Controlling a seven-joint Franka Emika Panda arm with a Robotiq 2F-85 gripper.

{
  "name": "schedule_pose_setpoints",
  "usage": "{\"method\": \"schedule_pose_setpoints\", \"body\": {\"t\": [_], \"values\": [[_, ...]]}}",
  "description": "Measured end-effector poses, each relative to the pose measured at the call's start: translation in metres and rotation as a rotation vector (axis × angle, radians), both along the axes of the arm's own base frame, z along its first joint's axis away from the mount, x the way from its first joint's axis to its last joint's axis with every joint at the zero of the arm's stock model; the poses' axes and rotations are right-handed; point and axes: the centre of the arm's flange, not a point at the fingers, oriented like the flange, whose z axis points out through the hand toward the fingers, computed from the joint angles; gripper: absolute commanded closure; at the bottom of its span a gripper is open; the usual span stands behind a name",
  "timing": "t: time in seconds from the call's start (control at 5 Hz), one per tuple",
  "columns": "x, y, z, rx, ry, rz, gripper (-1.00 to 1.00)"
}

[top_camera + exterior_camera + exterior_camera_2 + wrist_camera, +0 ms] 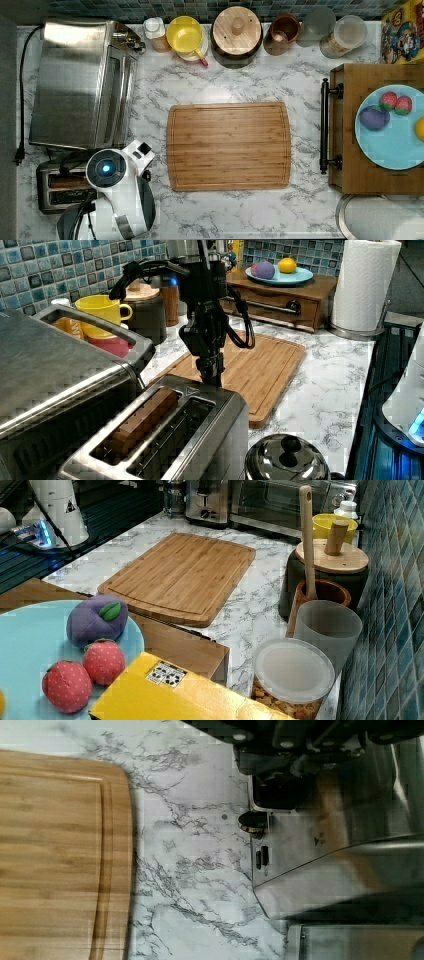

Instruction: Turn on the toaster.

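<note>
The toaster (200, 440) is a small brushed-steel box in the left view's foreground, with a brown slice (145, 417) standing in one of its two slots. My gripper (210, 376) points straight down with its fingers shut and empty. Its tip is at the top edge of the toaster's far end, the end facing the cutting board. In the top view the white arm (117, 192) covers that end of the toaster (55, 187). The wrist view shows the toaster's steel top (310, 850) and a black knob (252, 821) on its end face. The lever is hidden under the gripper.
A large steel toaster oven (75, 85) stands right beside the toaster. A wooden cutting board (229, 146) lies mid-counter. Mugs and jars (185, 35) line the back wall. A wooden tray with a blue plate (390, 145) is at the top view's right, and a shiny pot lid (285, 457) sits near the toaster.
</note>
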Motion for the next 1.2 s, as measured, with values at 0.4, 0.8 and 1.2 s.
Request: {"method": "schedule_pose_setpoints", "body": {"t": [0.4, 0.8, 1.2], "values": [[0.001, -0.002, -0.002, -0.010, 0.006, 0.011, 1.00], [0.000, 0.004, -0.009, -0.028, 0.001, 0.045, 1.00], [0.011, 0.006, -0.034, -0.057, -0.013, 0.055, 1.00]]}}
